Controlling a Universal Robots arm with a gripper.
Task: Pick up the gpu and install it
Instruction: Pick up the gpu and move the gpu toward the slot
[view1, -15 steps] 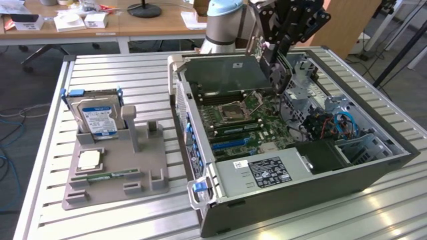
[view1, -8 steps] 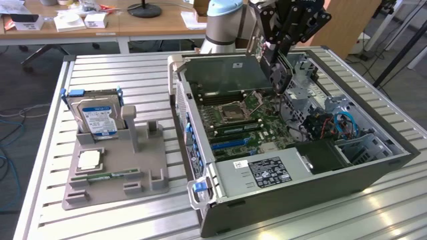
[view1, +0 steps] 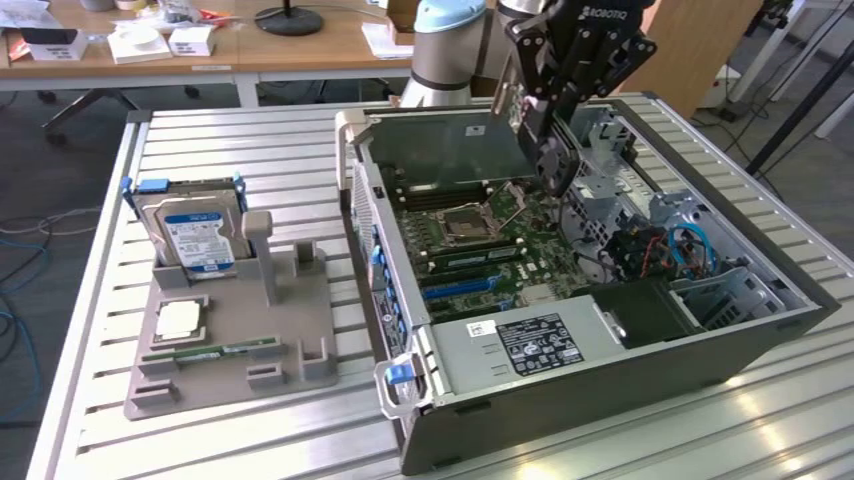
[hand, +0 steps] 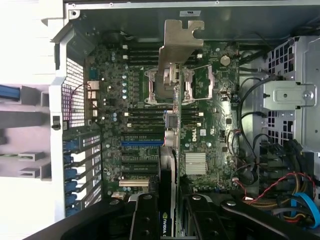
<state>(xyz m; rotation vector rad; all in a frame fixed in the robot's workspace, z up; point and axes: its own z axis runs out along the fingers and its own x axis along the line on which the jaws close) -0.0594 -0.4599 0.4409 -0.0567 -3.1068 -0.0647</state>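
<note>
Lab: slatted alu bench (view1: 240, 145), office desks (view1: 334, 50).

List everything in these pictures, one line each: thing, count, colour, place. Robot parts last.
table: one, silver, under everything
computer case: one, dark grey, open on the table
circuit board: one, green, inside the case
power box: one, silver, in the case
holder: one, grey, beside the case, exterior view's left
hard drive: one, silver and blue, upright in the holder
processor chip: one, silver, flat on the holder
memory stick: one, green, lying on the holder
graphics card: one, dark, over the open case
arm: one, pale grey, behind the case
claw: one, black, shut on the graphics card
</note>
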